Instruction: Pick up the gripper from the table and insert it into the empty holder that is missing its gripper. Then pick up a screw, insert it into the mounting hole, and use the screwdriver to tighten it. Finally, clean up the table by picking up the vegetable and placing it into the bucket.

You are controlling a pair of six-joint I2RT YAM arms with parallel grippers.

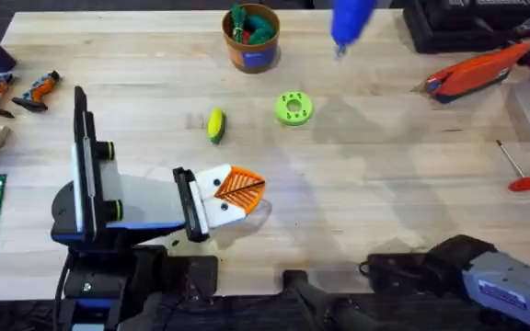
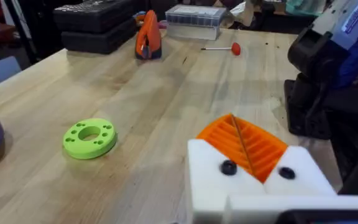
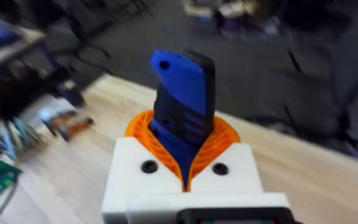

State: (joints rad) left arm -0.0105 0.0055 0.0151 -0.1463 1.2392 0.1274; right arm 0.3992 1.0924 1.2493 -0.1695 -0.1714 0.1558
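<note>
Overhead, at the far side of the table (image 1: 385, 165) and a bit right of the middle: the screwdriver (image 1: 351, 20), up in the air and blurry. Right wrist view up close: right gripper (image 3: 184, 146) clamped tight on the screwdriver, with orange pads (image 3: 219, 140) hugging both sides of its blue body. Down low at the near left: left gripper (image 1: 245, 187), fingers pressed together, with nothing seen between them. Same closed fingers in the left wrist view, tips pointing out over bare wood. Near the middle of the table: the vegetable (image 1: 215, 125), yellow with a green end, lying on its side. Just right of it, but not touching: a green disc (image 1: 293, 108) with holes. Farther back: the bucket (image 1: 251, 39), standing up, with some green things inside already. Way off to the right: a thin rod (image 1: 521, 170) with a red handle, well apart from everything else. Probably the screw-tightening step, judging by the tool in hand. Hard to tell where the screw and its hole are, so no guess about that. Next move, most likely: bring the screwdriver down slowly, tip first, straight onto the screw head, and hold it steady while turning. Vegetable not yet in the bucket, so clean-up left for last.
</note>
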